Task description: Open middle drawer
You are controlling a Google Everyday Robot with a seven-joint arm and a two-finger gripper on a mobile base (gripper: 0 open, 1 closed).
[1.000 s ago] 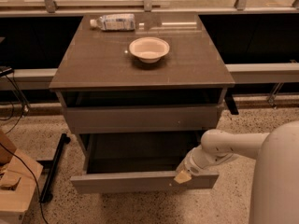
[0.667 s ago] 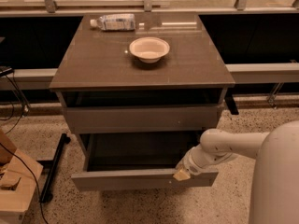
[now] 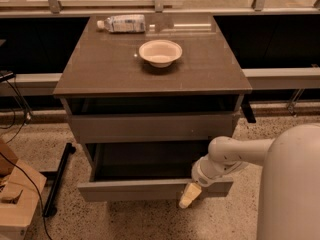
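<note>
Speckled stone floor is seen under a grey-brown cabinet, and dark glass panels are seen behind it. On the cabinet top a white bowl is placed near the middle, and a plastic bottle is laid on its side at 11 o'clock from the bowl. The upper drawer is seen slightly out. Below it, the middle drawer is pulled out toward 6 o'clock, so its dark interior is exposed. The gripper is found at 5 o'clock in the view, touching the right part of this drawer's front, with the white arm reaching in from 3 o'clock. How far the gripper is closed cannot be told.
</note>
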